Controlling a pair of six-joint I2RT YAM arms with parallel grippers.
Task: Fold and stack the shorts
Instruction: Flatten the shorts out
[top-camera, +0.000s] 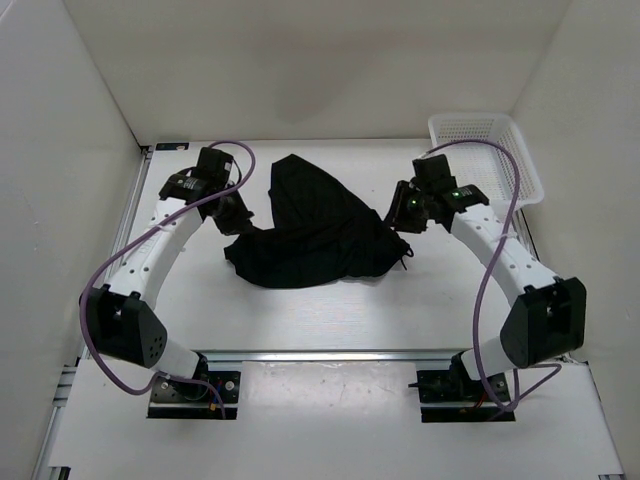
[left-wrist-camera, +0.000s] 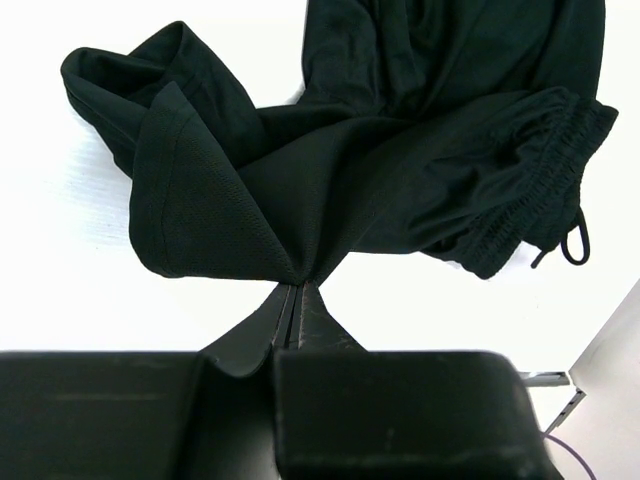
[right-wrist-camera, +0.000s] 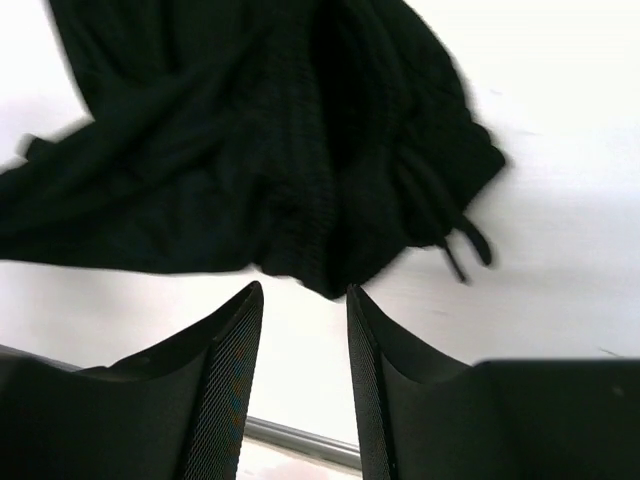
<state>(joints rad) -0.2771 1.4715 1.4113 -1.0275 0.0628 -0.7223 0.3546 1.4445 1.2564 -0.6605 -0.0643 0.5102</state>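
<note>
- We count one pair of black shorts (top-camera: 310, 230), two arms, two grippers and one white mesh basket (top-camera: 530, 170).
- Left gripper (top-camera: 232, 215): in the left wrist view its fingers (left-wrist-camera: 295, 290) are pressed together on a gathered fold of the shorts (left-wrist-camera: 400, 150). The cloth fans out from the pinch point.
- The shorts lie crumpled, not folded, on the table between the two grippers. A narrow part reaches toward the far wall and the bulk is spread nearer the arms.
- We see the elastic waistband and one thin drawstring (left-wrist-camera: 575, 243) at the right-hand end of the garment, its loop resting on the table.
- Right gripper (top-camera: 400, 222): in the right wrist view its fingers (right-wrist-camera: 305, 300) stand apart with nothing between them. The waistband edge of the shorts (right-wrist-camera: 250, 150) lies just ahead of the tips, with the drawstring (right-wrist-camera: 465, 240) trailing beside it. We cannot tell whether the tips touch the cloth.
- Surface: a white table (top-camera: 330, 310) with an aluminium rail (top-camera: 330, 355) along its near edge, just ahead of the arm bases.
- Room: plain white walls (top-camera: 300, 60) enclose the table on the left, far and right sides.
- Other items: the basket sits in the far right corner, well apart from the shorts, behind the right arm.
- A purple cable (top-camera: 230, 143) loops above the left wrist, and a second runs along the right arm.
</note>
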